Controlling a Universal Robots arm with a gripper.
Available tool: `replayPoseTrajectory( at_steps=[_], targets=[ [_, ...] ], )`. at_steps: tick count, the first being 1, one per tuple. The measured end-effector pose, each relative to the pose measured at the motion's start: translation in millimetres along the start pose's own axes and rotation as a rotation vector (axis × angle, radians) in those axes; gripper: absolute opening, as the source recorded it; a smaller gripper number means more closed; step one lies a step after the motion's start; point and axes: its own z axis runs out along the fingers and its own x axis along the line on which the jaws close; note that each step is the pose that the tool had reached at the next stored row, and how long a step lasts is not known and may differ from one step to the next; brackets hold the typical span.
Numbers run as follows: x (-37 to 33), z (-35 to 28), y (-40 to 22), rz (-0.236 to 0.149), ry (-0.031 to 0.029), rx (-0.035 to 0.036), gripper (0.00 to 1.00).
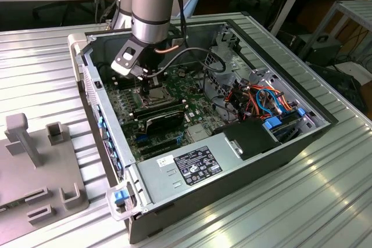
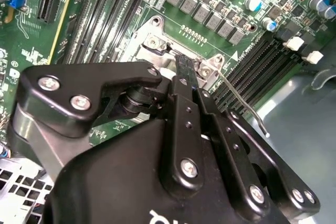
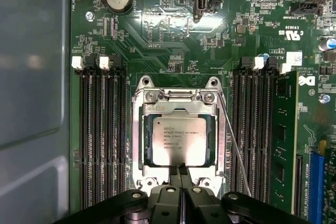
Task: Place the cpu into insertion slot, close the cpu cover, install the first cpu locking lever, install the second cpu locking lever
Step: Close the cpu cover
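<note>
The work stood on a ribbed aluminium table (image 1: pixel 325 201). An open computer case (image 1: pixel 244 184) lay on it with the green circuit board (image 3: pixel 168 40) facing up.

1. Nearest in the first wrist view, the gripper (image 3: pixel 181 170) was closed. Its fingertips (image 3: pixel 175 183) met with no gap showing and held nothing. They sat at the near edge of the cpu cover (image 3: pixel 137 140) and appeared to touch it.
2. Just beyond the tips, the cpu (image 3: pixel 178 140) lay flat in the insertion slot (image 3: pixel 148 145), metal top up, framed by the cover's window. The cover lay down over it.
3. The chip was square, so it had no marked long axis. Its sides ran parallel to the socket's sides, and its lines of print ran across the line of the fingers.
4. The cover's longer side ran from the fingertips away to the far end, where two screws showed.
5. Beside the socket, one locking lever (image 3: pixel 234 148) ran lengthwise along the cover. It slanted outward and away from the frame, hooked end free, and looked unlatched.
6. Memory slots (image 3: pixel 102 140) flanked the socket, parallel to the lever.

Judgement: placement was complete and closing the cover was the step in hand or just finished. No lever was latched yet. Holding the cover flat called for tip pressure on its edge alone, clear of the chip.
</note>
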Motion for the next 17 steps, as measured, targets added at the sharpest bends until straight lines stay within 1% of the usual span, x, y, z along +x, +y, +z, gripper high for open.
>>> replayPoseTrajectory(
  at_steps=[5, 6, 7, 8, 10, 11, 17],
  targets=[
    [0.0, -1.4, 0.8, 0.000, 0.0000, 0.0000, 0.11],
    [-0.1, -1.4, 3.8, 0.000, -0.0002, 0.0001, 0.11],
    [-0.1, -1.3, 12.9, 0.000, -0.0001, 0.0002, 0.11],
    [-0.2, -1.2, 20.3, 0.000, 0.0000, 0.0003, 0.11],
    [-0.3, -1.1, 33.1, 0.000, 0.0000, 0.0005, 0.11],
    [-0.3, -1.1, 34.7, 0.000, 0.0000, 0.0006, 0.11],
    [-0.3, -1.1, 35.4, 0.000, 0.0000, 0.0006, 0.11]
  ],
)
